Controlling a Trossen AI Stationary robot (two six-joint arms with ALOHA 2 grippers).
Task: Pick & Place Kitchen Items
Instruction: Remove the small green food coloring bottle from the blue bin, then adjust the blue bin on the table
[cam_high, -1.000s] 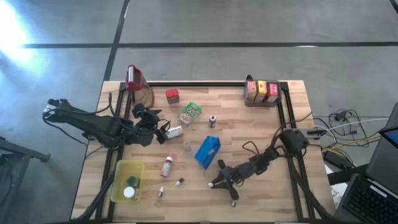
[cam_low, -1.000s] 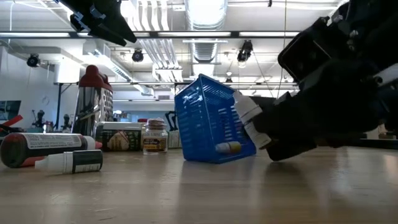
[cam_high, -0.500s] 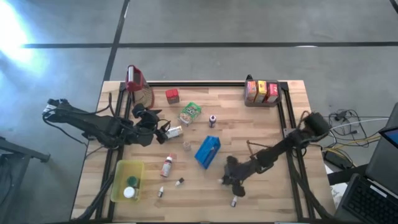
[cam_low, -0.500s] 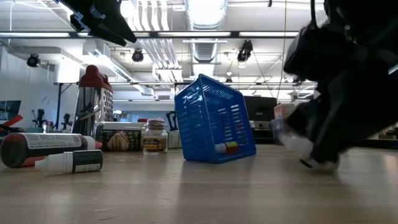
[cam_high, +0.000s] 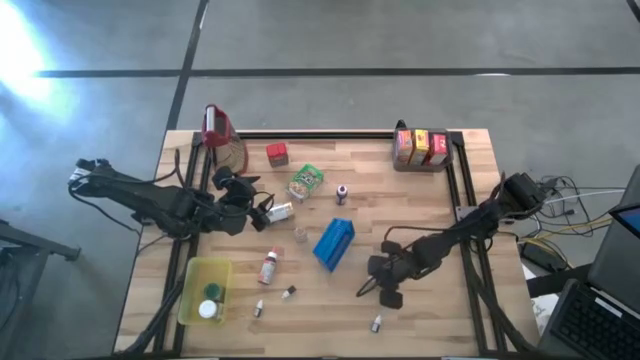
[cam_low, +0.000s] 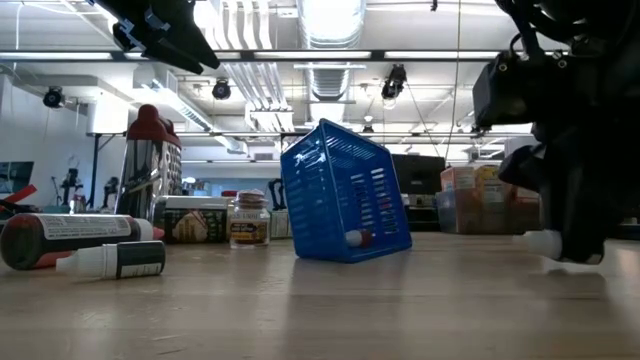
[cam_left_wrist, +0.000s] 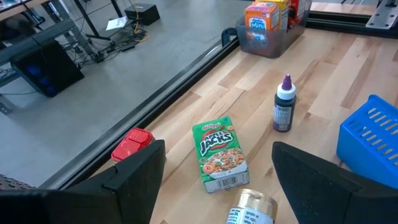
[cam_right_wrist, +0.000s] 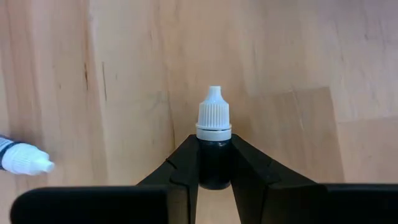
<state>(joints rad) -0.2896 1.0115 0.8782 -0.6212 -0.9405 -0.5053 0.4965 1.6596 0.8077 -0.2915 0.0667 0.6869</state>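
The right end effector (cam_right_wrist: 214, 163) grips a small dark white-capped bottle (cam_right_wrist: 214, 134); it should lift it level, clear of the wooden counter (cam_right_wrist: 298, 56) beneath.

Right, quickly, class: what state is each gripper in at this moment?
Left gripper: open, holding nothing, off to the left of the cereal box.
Right gripper: shut on a small white-capped dropper bottle.
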